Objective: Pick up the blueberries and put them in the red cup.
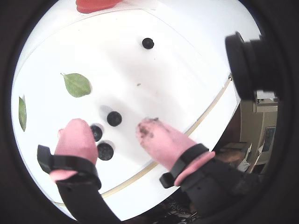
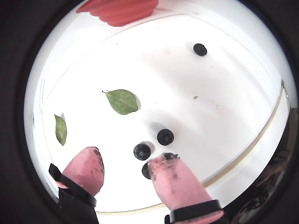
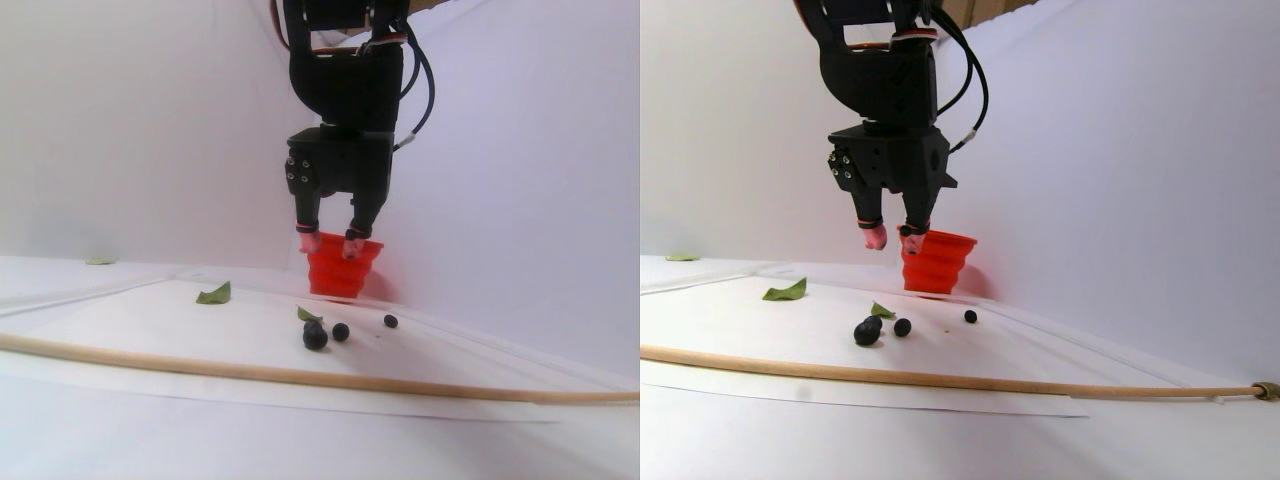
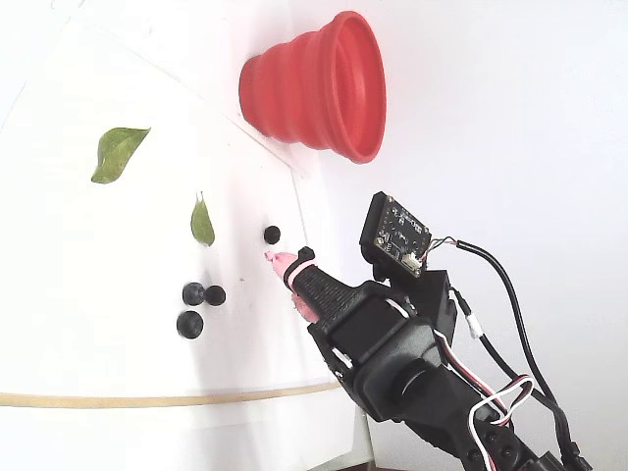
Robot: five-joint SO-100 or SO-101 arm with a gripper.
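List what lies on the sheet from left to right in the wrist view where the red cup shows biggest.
Small leaf → large leaf → blueberry → blueberry → lone blueberry. A third clustered berry is half hidden behind a finger.

2 green leaves [image 2: 122, 101] [image 2: 60, 129], wooden rod [image 3: 300, 375], white sheet [image 4: 88, 334].

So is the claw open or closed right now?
Open: the claw has its pink fingertips apart, holding nothing, above the blueberries.
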